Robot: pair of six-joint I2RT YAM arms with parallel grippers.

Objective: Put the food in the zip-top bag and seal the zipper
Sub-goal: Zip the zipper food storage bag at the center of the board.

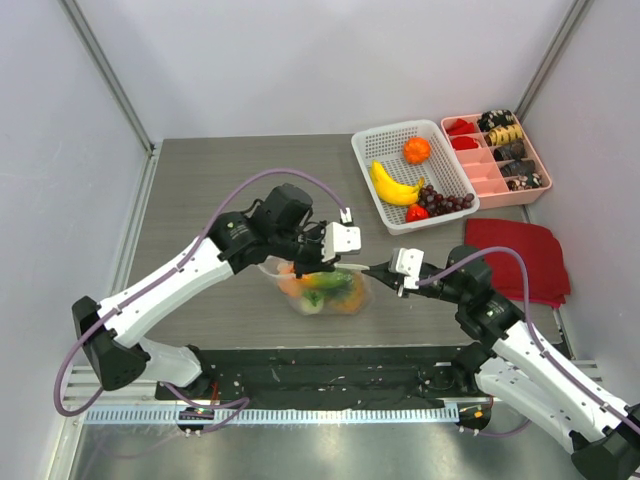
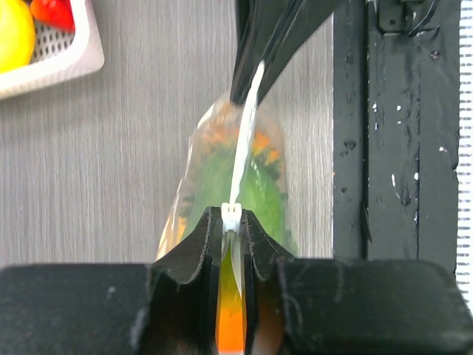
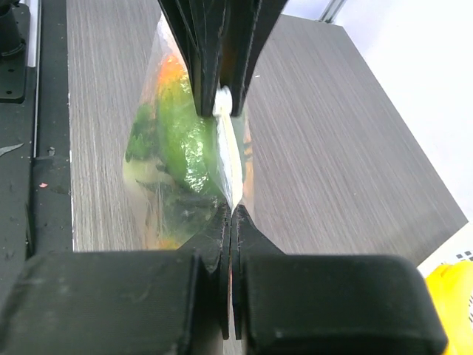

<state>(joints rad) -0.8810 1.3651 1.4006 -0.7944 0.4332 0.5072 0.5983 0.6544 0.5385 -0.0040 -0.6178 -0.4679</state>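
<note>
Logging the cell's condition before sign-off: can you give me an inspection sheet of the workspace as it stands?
Surface: grey wood-grain table, black mat along the near edge.
Job's things: zip-top bag upright mid-table, green and orange food inside; zipper stretched between both grippers.
Clutter: white basket holding a banana, grapes and an orange fruit; pink tray; red cloth.
Grippers: left gripper shut on the zipper; right gripper shut on its other end.
Cables: purple cables looped along each arm.
Surroundings: white walls, metal frame posts.
</note>
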